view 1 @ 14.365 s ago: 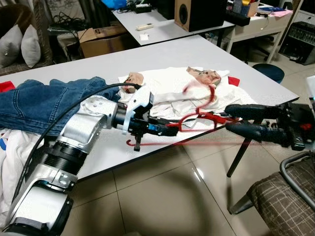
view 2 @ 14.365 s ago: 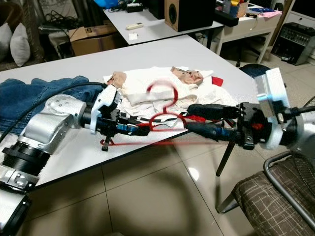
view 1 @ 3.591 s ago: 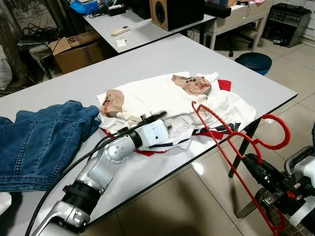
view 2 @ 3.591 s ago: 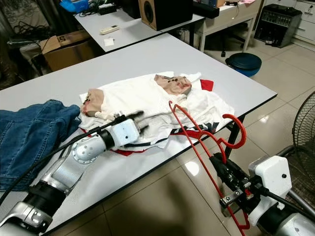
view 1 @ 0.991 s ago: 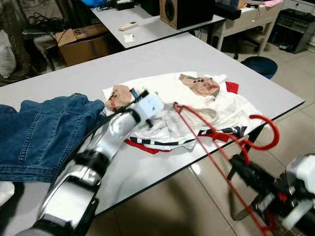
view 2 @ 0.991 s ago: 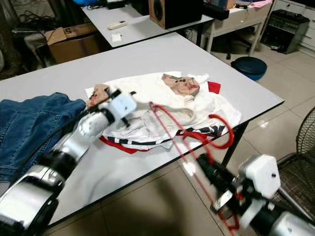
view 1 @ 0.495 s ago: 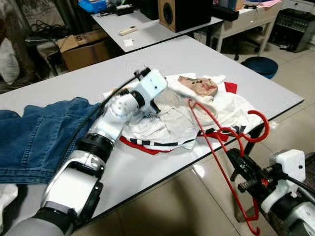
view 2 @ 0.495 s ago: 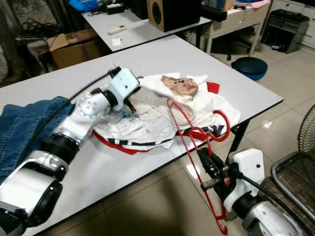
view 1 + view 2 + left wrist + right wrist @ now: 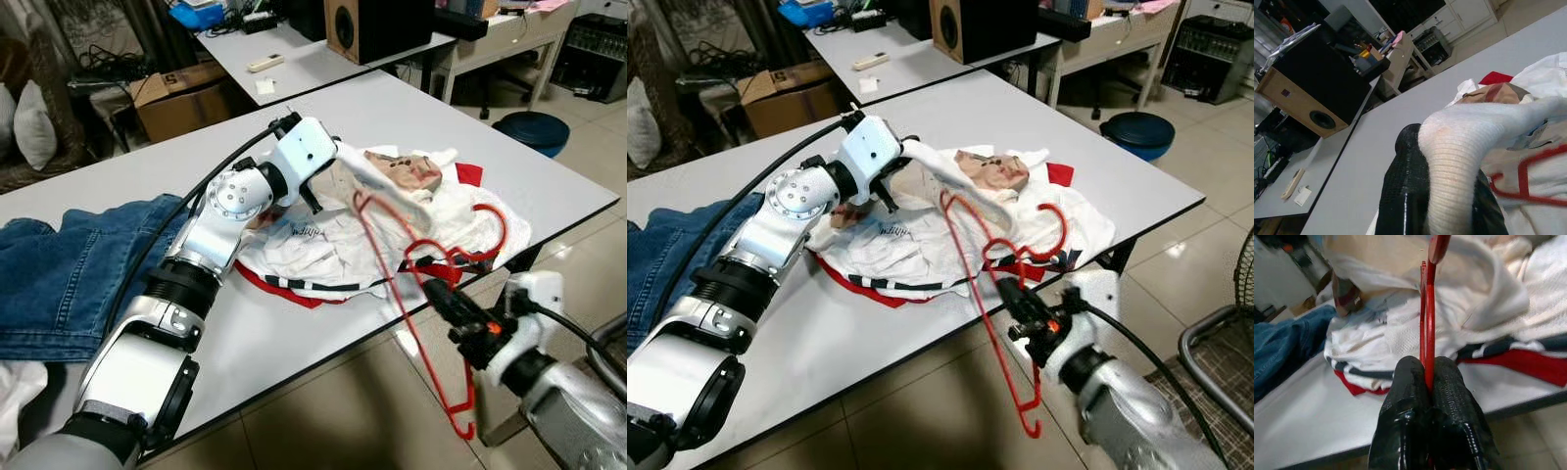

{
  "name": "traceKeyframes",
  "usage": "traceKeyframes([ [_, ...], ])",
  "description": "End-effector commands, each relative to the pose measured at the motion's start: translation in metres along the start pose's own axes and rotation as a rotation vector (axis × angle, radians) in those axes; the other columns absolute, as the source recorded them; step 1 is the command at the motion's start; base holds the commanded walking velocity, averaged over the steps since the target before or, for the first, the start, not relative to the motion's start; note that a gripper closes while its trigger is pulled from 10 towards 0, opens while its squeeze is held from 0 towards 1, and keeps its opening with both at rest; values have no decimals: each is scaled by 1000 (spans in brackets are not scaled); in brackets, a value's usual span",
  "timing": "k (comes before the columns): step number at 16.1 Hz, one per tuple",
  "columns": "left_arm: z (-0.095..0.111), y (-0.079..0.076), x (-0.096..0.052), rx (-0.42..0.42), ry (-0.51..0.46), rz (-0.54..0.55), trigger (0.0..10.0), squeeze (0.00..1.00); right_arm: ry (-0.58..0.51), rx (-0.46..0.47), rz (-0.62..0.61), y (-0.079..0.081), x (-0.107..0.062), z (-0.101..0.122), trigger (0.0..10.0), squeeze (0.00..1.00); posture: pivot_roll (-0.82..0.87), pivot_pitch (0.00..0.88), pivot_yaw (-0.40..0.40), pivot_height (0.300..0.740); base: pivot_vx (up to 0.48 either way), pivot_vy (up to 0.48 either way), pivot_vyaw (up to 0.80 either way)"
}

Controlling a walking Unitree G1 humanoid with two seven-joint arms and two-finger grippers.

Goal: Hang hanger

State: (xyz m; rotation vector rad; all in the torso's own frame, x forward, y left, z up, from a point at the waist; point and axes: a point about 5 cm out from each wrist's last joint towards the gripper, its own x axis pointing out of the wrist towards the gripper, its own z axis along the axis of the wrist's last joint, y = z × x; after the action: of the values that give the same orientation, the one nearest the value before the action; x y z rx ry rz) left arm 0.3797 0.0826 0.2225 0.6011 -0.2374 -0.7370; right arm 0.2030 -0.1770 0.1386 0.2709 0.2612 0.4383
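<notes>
The red hanger (image 9: 421, 294) is gripped but not yet threaded into any clothing. In the left eye view it stands tilted off the near edge of the grey table (image 9: 470, 127), at about four o'clock from the heap of white shirts (image 9: 333, 245). Its hook curls up toward the two o'clock side and one end hangs low over the floor tiles. The right gripper (image 9: 453, 311) comes in from five o'clock and pinches the hanger's bar partway along. The left gripper (image 9: 338, 176) reaches from the seven o'clock corner with its forearm stretched over the table, and lifts a white ribbed collar or cuff (image 9: 392, 191) off the pile. By my reading the garment is being opened for the hanger, so insertion and the hanging itself are both left to do.

In the right eye view the hanger's upper shoulder (image 9: 955, 211) sits just beside the raised fabric, near it but not clearly inside. The blue jeans (image 9: 666, 255) lie at nine o'clock, well apart.

In the left wrist view the black fingers (image 9: 1405, 196) are pressed onto the thick white ribbed fold (image 9: 1459, 161), with the red bar beyond at four o'clock.

In the right wrist view both fingers (image 9: 1410, 396) are squeezed together on the red bar (image 9: 1427, 323), which runs straight up to twelve o'clock across the shirts.
</notes>
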Motion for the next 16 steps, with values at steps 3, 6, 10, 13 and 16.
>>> traceKeyframes([
  [3, 6, 3, -4, 16, -14, 6, 0, 0, -67, 83, -78, -11, 8, 11, 10000, 0, -125, 3, 153, 740, 0, 0, 0],
  [6, -3, 3, -9, 29, 21, 12, 0, 0, -208, 218, -182, -22, 4, 31, 10000, 0, -125, 11, 148, 740, 0, 0, 0],
  [10, -10, -4, -13, 26, 60, -39, 0, 0, -409, 563, -283, -40, 6, 62, 10000, 0, -124, 17, 150, 740, 0, 0, 0],
  [13, -16, -27, -12, 17, 73, -192, 549, 0, -532, 838, -191, -44, 25, 89, 10000, 0, -125, 19, 156, 740, 0, 0, 0],
  [16, -18, -54, -13, 0, 80, -332, 784, 0, -515, 1048, -165, -53, 56, 103, 10000, 0, -117, 21, 150, 740, 0, 0, 0],
])
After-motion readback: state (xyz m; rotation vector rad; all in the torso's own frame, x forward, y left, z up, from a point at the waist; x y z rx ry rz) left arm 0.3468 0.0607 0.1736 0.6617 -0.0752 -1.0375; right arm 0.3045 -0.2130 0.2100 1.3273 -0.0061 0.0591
